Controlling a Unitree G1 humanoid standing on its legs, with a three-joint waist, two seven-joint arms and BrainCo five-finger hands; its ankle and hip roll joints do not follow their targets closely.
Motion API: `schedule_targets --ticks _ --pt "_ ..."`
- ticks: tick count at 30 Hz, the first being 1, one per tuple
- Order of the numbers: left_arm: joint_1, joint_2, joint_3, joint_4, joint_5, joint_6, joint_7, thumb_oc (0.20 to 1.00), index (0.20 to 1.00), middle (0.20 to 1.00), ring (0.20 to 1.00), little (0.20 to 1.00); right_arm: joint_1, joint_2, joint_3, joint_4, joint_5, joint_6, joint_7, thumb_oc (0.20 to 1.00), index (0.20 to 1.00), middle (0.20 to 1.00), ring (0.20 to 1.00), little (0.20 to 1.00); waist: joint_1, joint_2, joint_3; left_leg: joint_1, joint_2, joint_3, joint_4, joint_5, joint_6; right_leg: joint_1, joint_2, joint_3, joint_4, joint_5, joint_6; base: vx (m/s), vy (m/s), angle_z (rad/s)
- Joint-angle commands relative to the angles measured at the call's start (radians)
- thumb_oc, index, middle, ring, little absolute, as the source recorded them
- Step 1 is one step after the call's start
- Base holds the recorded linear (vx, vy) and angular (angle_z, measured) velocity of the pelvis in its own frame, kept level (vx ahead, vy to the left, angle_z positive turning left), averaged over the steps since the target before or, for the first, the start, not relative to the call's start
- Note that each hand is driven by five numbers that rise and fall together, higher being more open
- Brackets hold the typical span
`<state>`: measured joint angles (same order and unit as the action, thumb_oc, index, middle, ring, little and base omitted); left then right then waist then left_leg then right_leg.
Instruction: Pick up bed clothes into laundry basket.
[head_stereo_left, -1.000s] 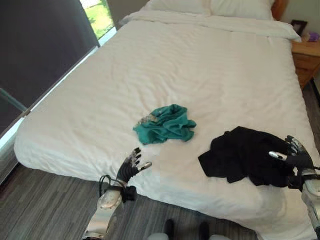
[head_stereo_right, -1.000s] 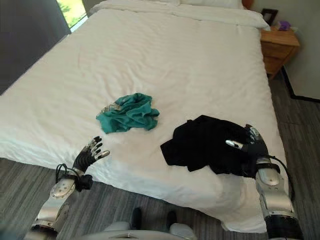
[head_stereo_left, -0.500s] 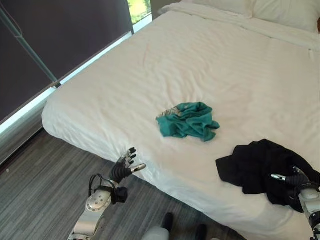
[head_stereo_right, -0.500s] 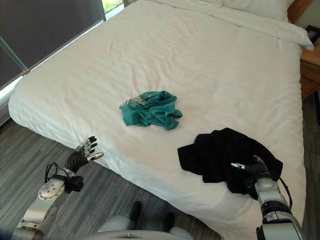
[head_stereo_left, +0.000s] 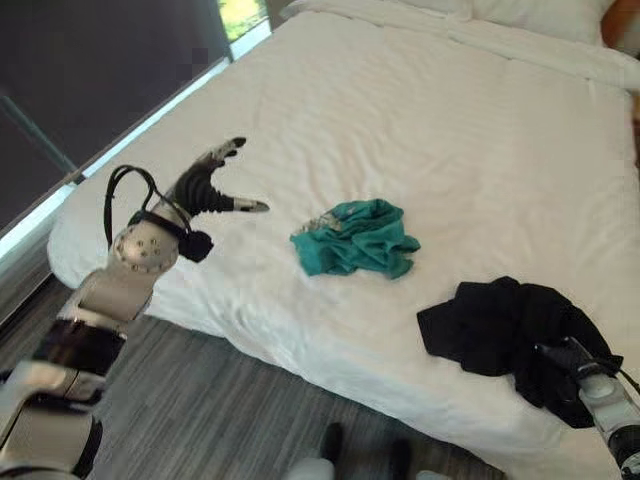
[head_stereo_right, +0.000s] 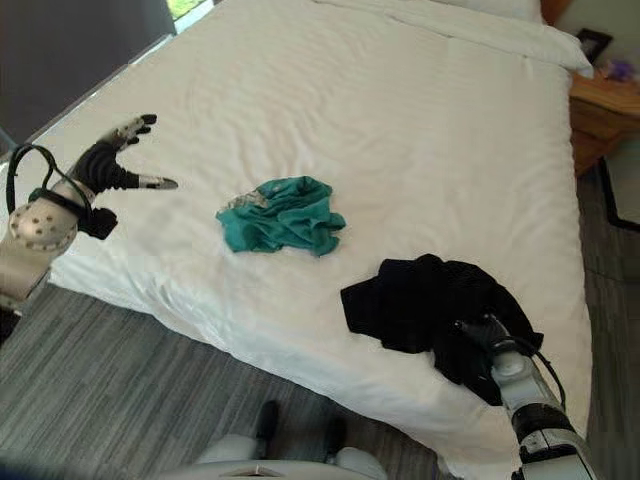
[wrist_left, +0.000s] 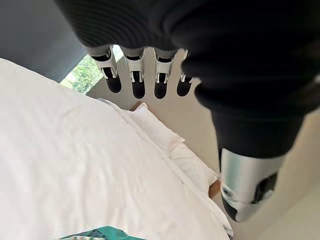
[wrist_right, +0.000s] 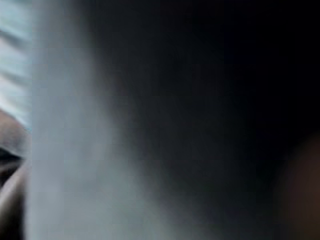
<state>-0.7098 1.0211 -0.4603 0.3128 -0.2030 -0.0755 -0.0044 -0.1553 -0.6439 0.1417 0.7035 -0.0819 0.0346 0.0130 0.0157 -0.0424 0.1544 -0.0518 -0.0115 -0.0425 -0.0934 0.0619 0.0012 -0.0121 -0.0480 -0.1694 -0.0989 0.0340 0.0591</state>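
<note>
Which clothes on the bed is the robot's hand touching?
The black clothes, at the bed's near edge: the right hand is buried in them. The teal clothes lie apart, untouched.

A wide bed under a smooth white duvet (head_stereo_left: 400, 130) stands on grey wood-plank flooring (head_stereo_right: 130, 390), white pillows (head_stereo_left: 520, 15) at its head. A dark roller blind (head_stereo_left: 90, 70) covers the window beside it, daylight showing past its edge; a wooden nightstand (head_stereo_right: 600, 105) sits at the other side

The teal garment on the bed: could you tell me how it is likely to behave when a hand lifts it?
The teal garment lies crumpled in soft folds on the white bed, so it is probably floppy and would drape and hang from whatever point is pinched. It looks thin and small, so likely light. Loose edges may trail, and it should not roll or break.
</note>
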Motion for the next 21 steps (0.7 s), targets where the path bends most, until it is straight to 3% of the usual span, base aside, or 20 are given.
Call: schedule_targets --ticks 1,7,16,21 --pt "-0.045 0.004 0.085 0.097 0.041 -0.019 0.028 1.000 1.000 1.000 1.000 1.000 0.064 0.021 0.049 -0.040 -0.010 -0.002 0.047 0.200 0.200 0.200 0.200 0.200 -0.012 -0.025 0.035 -0.012 0.034 0.005 0.006 -0.033 -0.036 0.011 -0.081 -0.019 0.012 -0.008 0.111 -0.02 0.035 -0.49" --pt "-0.124 0.024 0.036 0.207 0.085 -0.007 0.035 1.000 1.000 1.000 1.000 1.000 0.131 0.024 0.024 -0.258 -0.005 -0.026 0.067 0.200 0.200 0.200 0.200 0.200 -0.049 -0.048 0.054 -0.032 0.045 0.040 0.006 -0.035 -0.036 -0.030 -0.074 0.014 0.012 0.004 0.118 -0.03 0.025 -0.19" --pt "-0.247 0.008 -0.052 0.323 0.141 0.010 0.063 1.000 1.000 1.000 1.000 1.000 0.141 0.036 0.017 -0.326 0.018 -0.045 0.053 0.200 0.200 0.200 0.200 0.200 -0.086 -0.084 0.093 -0.062 0.054 0.058 0.006 -0.028 -0.034 -0.079 -0.061 0.044 0.012 0.025 0.121 -0.03 0.010 -0.16" --pt "-0.388 -0.011 -0.163 0.428 0.218 0.028 0.088 1.000 1.000 1.000 1.000 1.000 0.118 0.035 0.040 -0.353 0.026 -0.056 0.036 0.200 0.200 0.200 0.200 0.200 -0.122 -0.123 0.131 -0.101 0.070 0.064 0.006 -0.013 -0.033 -0.135 -0.042 0.071 0.012 0.053 0.120 -0.06 -0.012 -0.09"
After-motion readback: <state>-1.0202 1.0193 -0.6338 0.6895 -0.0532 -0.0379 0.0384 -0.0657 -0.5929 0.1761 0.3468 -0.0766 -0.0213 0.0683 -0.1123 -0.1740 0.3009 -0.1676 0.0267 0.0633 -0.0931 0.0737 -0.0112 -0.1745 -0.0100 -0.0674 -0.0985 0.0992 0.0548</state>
